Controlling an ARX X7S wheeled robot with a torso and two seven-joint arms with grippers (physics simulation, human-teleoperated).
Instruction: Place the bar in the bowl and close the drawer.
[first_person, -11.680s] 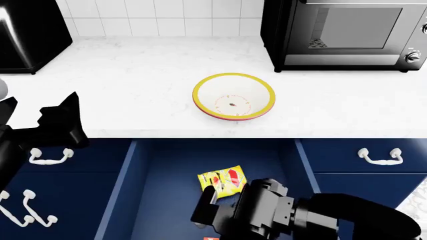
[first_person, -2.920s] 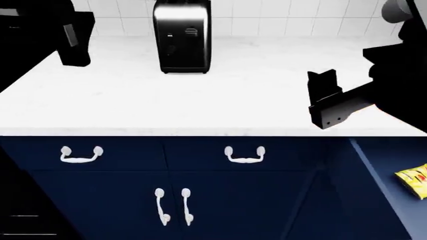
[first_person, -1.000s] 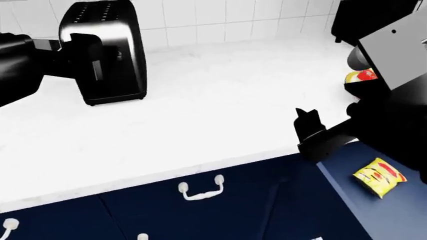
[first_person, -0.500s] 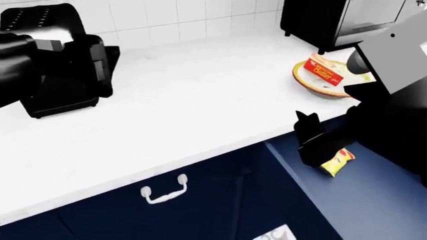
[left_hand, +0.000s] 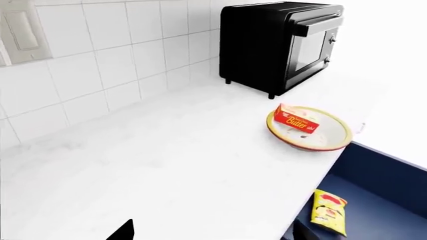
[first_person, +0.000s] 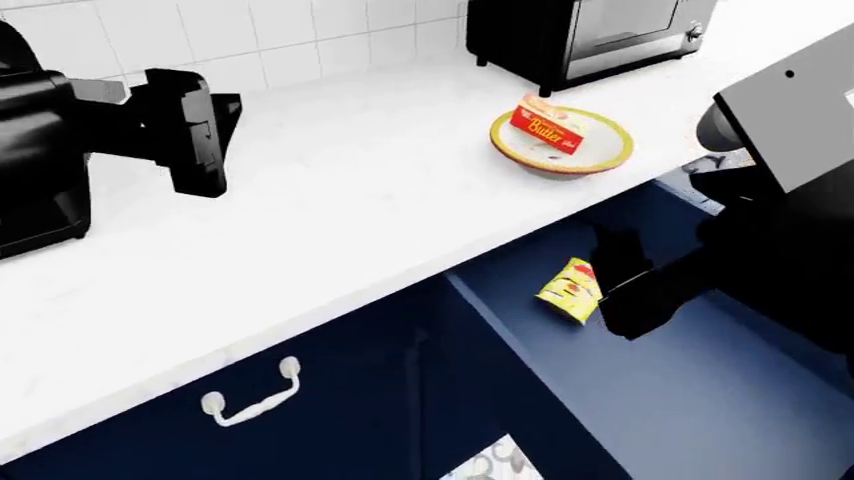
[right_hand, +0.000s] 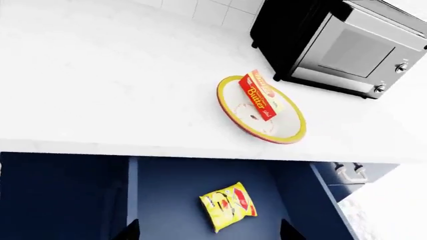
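The red and pale yellow bar (first_person: 545, 125) lies tilted in the bowl (first_person: 594, 150) on the white counter, near the oven. It also shows in the left wrist view (left_hand: 295, 118) and the right wrist view (right_hand: 257, 97), inside the bowl (left_hand: 327, 142) (right_hand: 283, 131). The navy drawer (first_person: 694, 390) (right_hand: 167, 200) stands open below the counter; its handle is out of view. My right gripper (first_person: 625, 285) (right_hand: 208, 232) is open and empty over the drawer, beside the packet. My left gripper (first_person: 198, 130) (left_hand: 210, 235) is open and empty above the counter, far left of the bowl.
A flat yellow snack packet (first_person: 571, 290) (right_hand: 229, 206) (left_hand: 329, 212) lies in the drawer. A black oven (first_person: 587, 30) stands behind the bowl. A closed navy drawer with a white handle (first_person: 251, 400) is left of the open one. A tiled wall backs the counter.
The head view has swung, so the bowl with the bar now sits nearer the middle and more of the open drawer shows. My right gripper has stayed at about the same height, over the drawer.
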